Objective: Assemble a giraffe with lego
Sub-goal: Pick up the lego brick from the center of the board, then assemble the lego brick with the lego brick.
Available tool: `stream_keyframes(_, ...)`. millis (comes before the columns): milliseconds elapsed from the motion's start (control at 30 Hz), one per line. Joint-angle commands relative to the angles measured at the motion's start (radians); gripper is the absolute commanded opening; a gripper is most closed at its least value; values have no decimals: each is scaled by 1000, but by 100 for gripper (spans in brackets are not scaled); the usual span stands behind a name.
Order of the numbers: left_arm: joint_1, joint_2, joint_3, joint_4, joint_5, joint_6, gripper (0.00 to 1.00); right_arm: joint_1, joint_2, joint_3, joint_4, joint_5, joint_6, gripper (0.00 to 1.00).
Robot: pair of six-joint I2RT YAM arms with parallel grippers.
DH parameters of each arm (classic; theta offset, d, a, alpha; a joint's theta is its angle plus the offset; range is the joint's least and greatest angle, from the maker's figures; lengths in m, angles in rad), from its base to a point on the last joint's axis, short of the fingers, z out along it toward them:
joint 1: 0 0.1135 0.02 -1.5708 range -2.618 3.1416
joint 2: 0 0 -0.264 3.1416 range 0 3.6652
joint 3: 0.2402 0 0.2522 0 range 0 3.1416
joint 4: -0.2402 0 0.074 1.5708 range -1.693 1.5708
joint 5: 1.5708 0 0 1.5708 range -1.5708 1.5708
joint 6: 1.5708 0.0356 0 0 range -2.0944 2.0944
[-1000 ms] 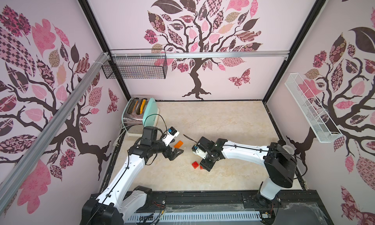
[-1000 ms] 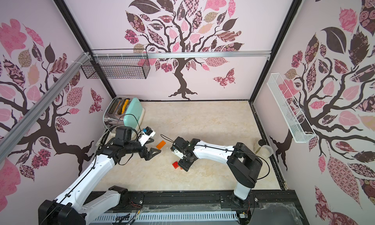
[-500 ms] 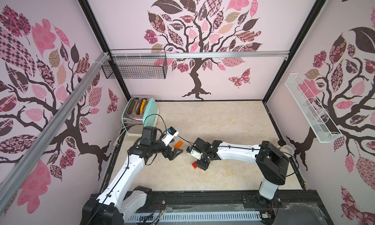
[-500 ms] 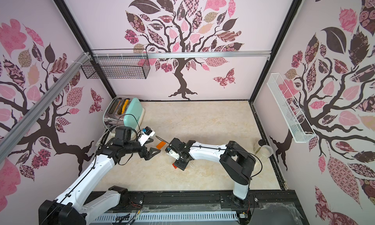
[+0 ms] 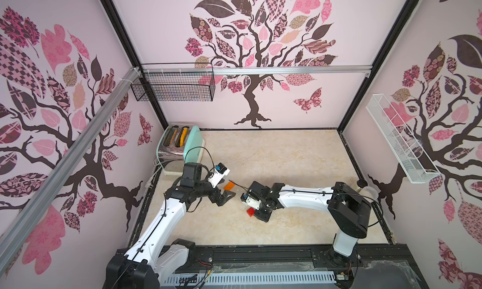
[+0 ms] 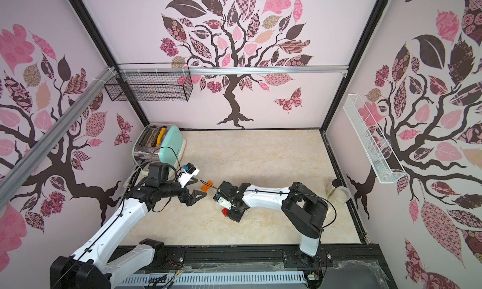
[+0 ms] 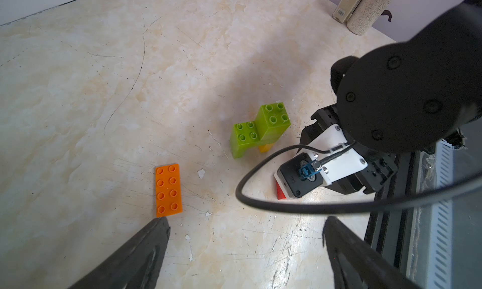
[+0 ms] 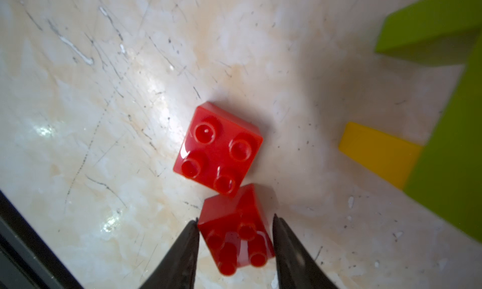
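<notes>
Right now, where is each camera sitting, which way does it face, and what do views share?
Top views: high above the front, looking down at the table; both arms show.
Left wrist: on the left arm, looking past the open left end effector at the orange plate and green stack.
Right wrist: close over the table; right end effector flanks the near red brick.
Shared: both wrist views show the green stack.
</notes>
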State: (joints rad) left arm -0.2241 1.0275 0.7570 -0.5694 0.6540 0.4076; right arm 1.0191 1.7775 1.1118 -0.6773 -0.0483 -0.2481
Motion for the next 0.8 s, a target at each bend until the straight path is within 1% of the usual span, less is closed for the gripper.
stream_keyframes(0, 4, 1, 9, -10, 4, 2, 98, 9, -19, 6, -20, 3, 6, 44)
stream_keyframes(67, 4, 5, -1, 9, -1, 2, 98, 9, -23, 3, -15, 9, 6, 41)
stream_keyframes(133, 4, 5, -7, 19, 18, -6, 98, 9, -17, 8, -19, 14, 8, 37)
stream_keyframes(233, 4, 6, 8, -7, 9, 0, 98, 8, -18, 13, -26, 16, 10, 33)
stream_keyframes(333, 5, 11, -8, 18, 9, 1, 98, 9, -33, 37, -64, 11, 13, 26)
stream_keyframes(400, 2, 9, -3, 11, 25, -3, 98, 9, -72, 64, -113, 6, 27, 23)
stream_keyframes(500, 4, 12, -1, 0, 7, 12, 98, 8, -153, 99, -166, 7, 44, 20)
stream_keyframes(600, 1, 7, -17, 22, 9, 2, 98, -5, -175, 201, -259, 43, 61, 19)
stream_keyframes(667, 3, 5, -5, 5, 10, 2, 98, -18, -151, 308, -348, 65, 74, 18)
stream_keyframes(767, 6, 9, -11, 22, -21, 2, 98, -33, -111, 423, -414, 103, 63, 18)
